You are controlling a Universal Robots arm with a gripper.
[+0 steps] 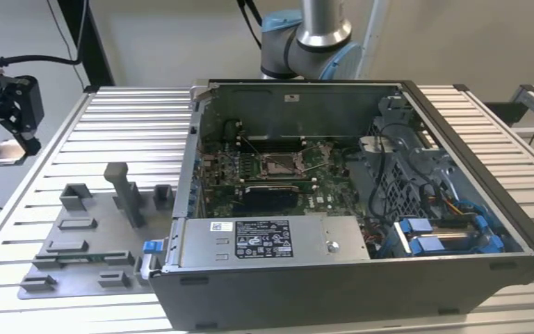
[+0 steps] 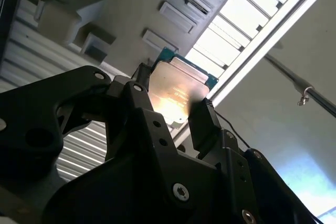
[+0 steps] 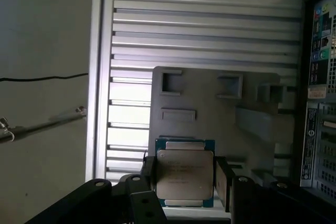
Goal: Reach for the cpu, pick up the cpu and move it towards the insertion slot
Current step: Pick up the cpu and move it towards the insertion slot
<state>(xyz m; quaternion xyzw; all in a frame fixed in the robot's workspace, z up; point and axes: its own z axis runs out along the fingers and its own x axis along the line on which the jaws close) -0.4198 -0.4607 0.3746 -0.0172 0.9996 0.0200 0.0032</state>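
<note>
As the jaws clamp the cpu [image 1: 3, 154] at the exterior view's left, the carry to the insertion slot [image 1: 281, 164] likely needs to clear the case wall [image 1: 194, 149].

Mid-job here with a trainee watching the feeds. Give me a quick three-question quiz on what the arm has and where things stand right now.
1. Multiple choice: what is the pincer shut on? A a grey fixture block; B the cpu; C nothing.
2. True or false: the cpu lies in the insertion slot.
3. Fill in: the pincer is toward the exterior view's ____ of the computer case.
Key: 1 B. 2 false: the cpu is in the pincer, apart from the insertion slot. 3 left.
</note>
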